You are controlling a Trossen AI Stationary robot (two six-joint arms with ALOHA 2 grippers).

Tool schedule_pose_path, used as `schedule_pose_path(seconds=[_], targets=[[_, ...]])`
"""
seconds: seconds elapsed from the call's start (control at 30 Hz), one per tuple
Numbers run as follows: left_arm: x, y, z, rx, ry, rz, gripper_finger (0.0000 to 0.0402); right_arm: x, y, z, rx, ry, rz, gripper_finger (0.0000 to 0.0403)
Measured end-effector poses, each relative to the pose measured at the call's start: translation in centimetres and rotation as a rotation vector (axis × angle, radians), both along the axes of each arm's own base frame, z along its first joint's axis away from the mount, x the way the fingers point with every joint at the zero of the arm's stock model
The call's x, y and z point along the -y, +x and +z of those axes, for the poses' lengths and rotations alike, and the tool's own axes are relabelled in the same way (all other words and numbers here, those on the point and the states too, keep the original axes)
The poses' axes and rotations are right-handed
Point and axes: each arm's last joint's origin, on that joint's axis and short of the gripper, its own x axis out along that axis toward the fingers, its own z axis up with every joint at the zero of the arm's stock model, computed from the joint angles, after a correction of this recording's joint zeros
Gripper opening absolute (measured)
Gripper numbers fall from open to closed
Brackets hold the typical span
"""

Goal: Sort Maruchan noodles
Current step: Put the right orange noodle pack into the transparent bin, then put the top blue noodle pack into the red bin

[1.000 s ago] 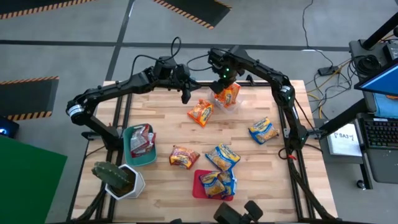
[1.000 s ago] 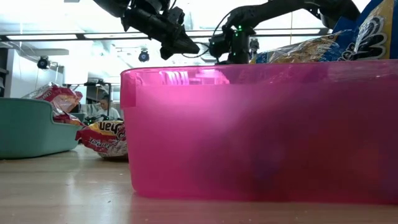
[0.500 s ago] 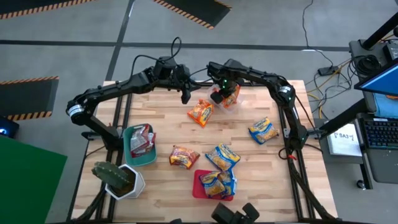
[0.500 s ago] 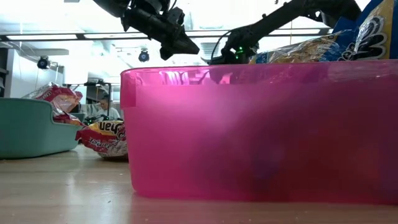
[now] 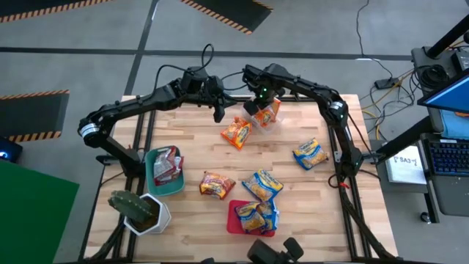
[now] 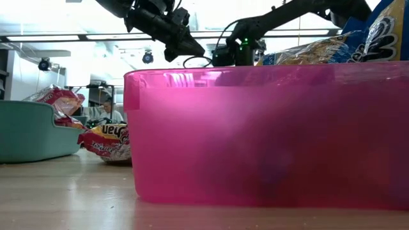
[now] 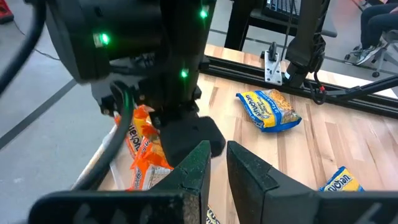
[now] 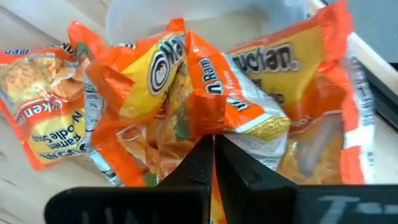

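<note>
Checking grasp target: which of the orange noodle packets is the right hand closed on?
The right hand pinches the crumpled orange packet over the clear bin. The other orange packet lies loose on the table beside that bin, untouched.

We see orange packets (image 5: 268,111) bunched in a clear bin at the far edge, another orange one (image 5: 236,133) flat beside it. Blue-and-yellow packets (image 5: 257,216) fill the red bin; two more (image 5: 310,153) lie loose. A silver-red packet (image 5: 166,164) sits in the teal bin, another (image 5: 217,184) near it.
</note>
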Motion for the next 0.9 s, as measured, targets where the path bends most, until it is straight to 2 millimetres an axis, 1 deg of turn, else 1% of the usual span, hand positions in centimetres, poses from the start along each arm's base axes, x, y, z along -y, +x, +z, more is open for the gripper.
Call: schedule_pose_path(seconds=[0.07,0.2,0.3,0.37,0.47,0.6,0.7,0.77,0.9], targets=[[0.0,0.0,0.0,0.000,0.000,0.000,0.0036,-0.2,0.3,-0.6,-0.003,0.002,0.008,0.0009],[0.0,0.0,0.0,0.000,0.000,0.000,0.0036,-0.3,0.8,-2.7,-0.009,0.001,0.019,0.0009],[0.0,0.0,0.0,0.000,-0.003,0.001,0.0036,-0.3,0.8,-3.0,-0.011,0.001,0.026,0.0009],[0.0,0.0,0.0,0.001,-0.007,0.002,0.0036,-0.4,0.6,-2.6,-0.013,-0.001,0.017,0.0009],[0.0,0.0,0.0,0.001,-0.007,0.002,0.0036,-0.4,0.4,-1.0,0.014,-0.026,0.012,0.0009],[0.0,0.0,0.0,0.000,-0.008,0.002,0.0036,-0.7,-0.1,2.1,0.068,-0.066,0.001,0.0009],[0.0,0.0,0.0,-0.001,-0.009,0.002,0.0036,-1.2,-0.8,4.1,0.090,-0.076,-0.015,0.0009],[0.0,0.0,-0.1,-0.005,-0.011,0.002,0.0036,-1.7,-1.4,5.5,0.113,-0.084,-0.012,0.0009],[0.1,-0.1,-0.3,-0.032,-0.027,0.002,0.0036,-3.2,-3.0,8.4,0.187,-0.040,-0.002,0.0009]])
